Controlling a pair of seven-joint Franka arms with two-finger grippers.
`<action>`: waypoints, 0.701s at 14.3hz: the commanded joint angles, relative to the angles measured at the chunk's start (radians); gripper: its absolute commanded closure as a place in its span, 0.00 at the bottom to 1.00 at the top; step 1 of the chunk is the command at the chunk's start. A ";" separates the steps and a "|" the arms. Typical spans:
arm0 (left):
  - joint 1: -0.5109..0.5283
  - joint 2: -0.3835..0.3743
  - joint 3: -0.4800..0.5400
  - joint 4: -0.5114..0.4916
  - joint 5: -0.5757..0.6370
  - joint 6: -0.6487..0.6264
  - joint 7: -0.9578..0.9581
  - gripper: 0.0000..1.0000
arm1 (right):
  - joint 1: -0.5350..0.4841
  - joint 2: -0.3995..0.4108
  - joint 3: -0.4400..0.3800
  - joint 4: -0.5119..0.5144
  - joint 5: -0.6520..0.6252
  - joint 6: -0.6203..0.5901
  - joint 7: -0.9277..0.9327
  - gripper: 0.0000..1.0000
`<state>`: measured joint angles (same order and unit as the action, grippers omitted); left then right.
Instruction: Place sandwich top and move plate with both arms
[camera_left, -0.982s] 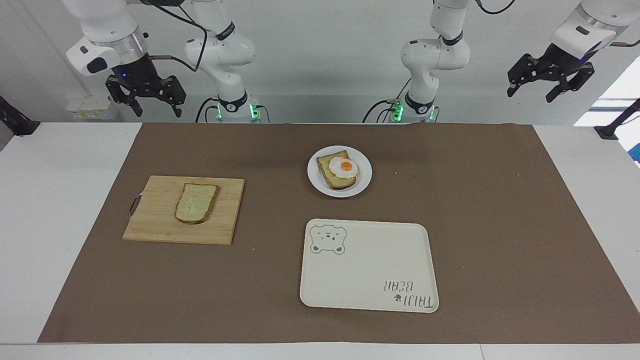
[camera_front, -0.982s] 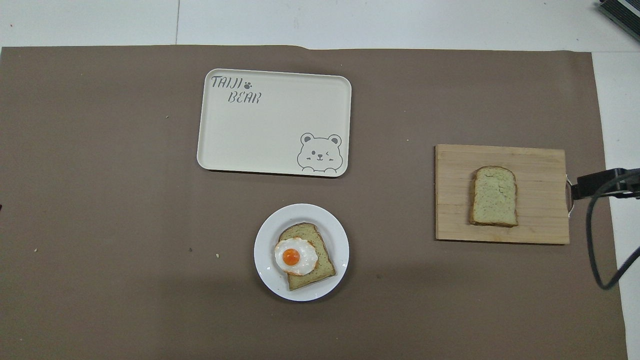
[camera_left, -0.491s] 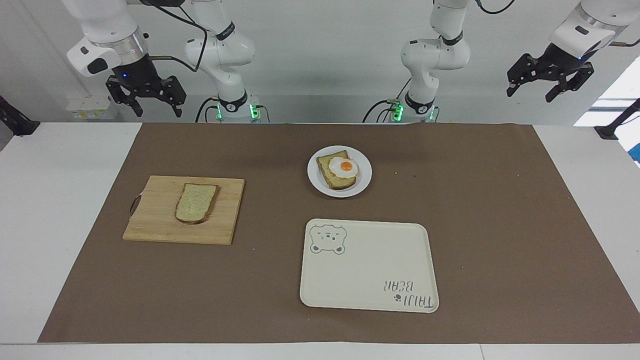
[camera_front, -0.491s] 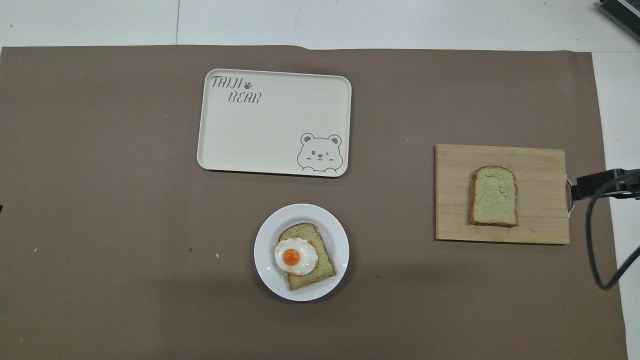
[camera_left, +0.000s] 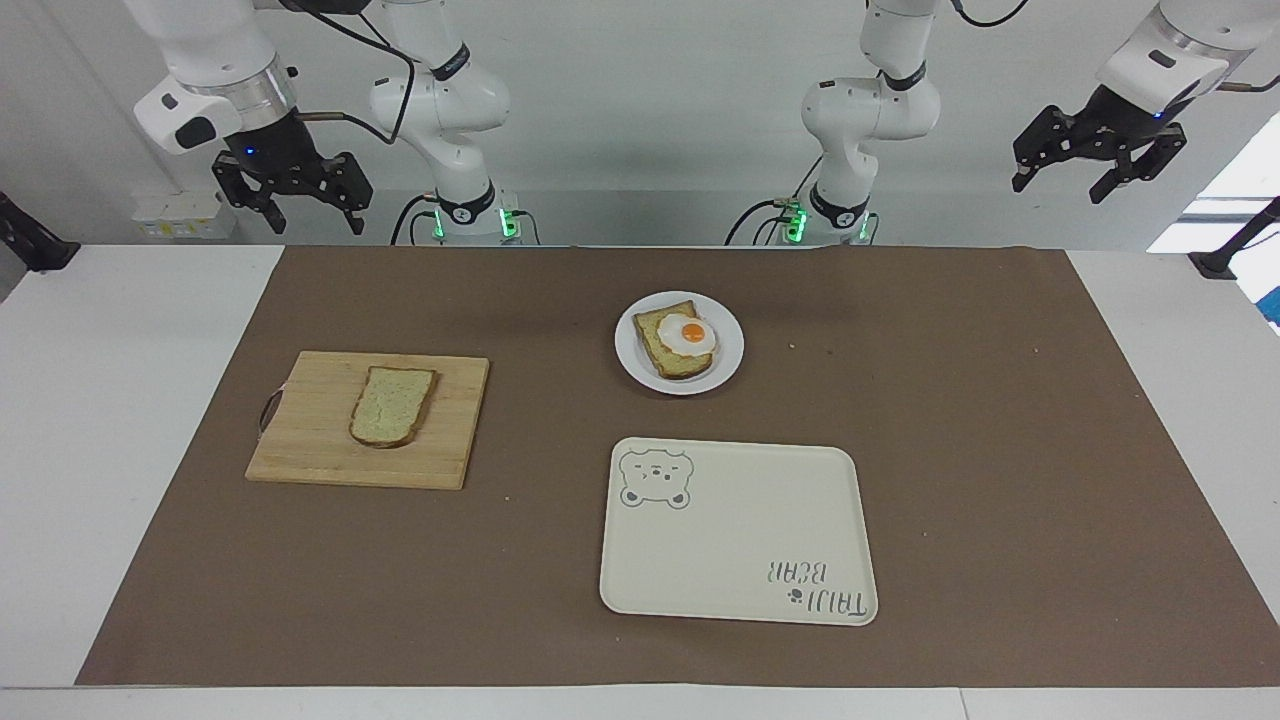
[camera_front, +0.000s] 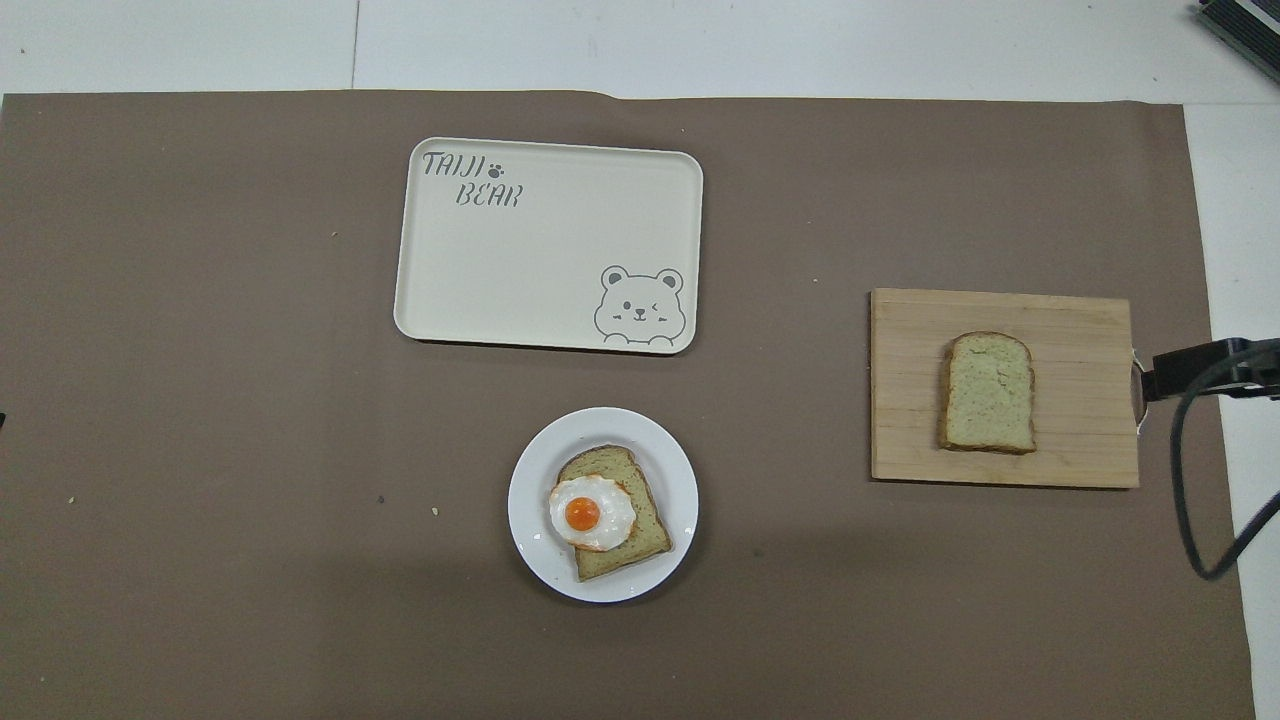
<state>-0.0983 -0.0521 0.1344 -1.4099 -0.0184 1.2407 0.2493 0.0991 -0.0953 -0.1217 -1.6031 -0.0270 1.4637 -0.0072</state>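
The sandwich top (camera_left: 392, 405) (camera_front: 988, 392), a plain bread slice, lies flat on a wooden cutting board (camera_left: 455, 425) (camera_front: 1085, 330) toward the right arm's end of the table. The small white plate (camera_left: 729, 352) (camera_front: 682, 480) sits mid-table, nearer the robots than the tray, and carries a bread slice with a fried egg (camera_left: 687, 336) (camera_front: 592, 513). My right gripper (camera_left: 313, 215) hangs open high above the table's right edge, at the board's end. My left gripper (camera_left: 1060, 185) hangs open high over the other end. Neither touches anything.
A cream rectangular tray with a bear drawing (camera_left: 740, 540) (camera_front: 540, 260) lies farther from the robots than the plate. A brown mat (camera_left: 1000, 420) covers most of the table. A black part of the right arm with a looping cable (camera_front: 1195, 368) shows beside the board's handle end.
The left gripper has stayed still. Nothing on the table has moved.
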 joint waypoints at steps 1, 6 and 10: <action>-0.004 -0.029 0.002 -0.034 -0.008 0.002 0.005 0.00 | -0.009 -0.023 0.001 -0.028 -0.002 0.007 -0.028 0.00; -0.006 -0.029 0.001 -0.035 -0.008 0.000 0.004 0.00 | -0.007 -0.012 0.002 -0.014 0.009 0.010 -0.028 0.00; -0.006 -0.031 0.001 -0.038 -0.009 -0.001 0.005 0.00 | -0.007 -0.006 0.004 -0.006 0.009 0.021 -0.025 0.00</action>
<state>-0.0986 -0.0522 0.1319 -1.4127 -0.0191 1.2406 0.2493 0.0993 -0.0956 -0.1211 -1.6035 -0.0262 1.4662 -0.0072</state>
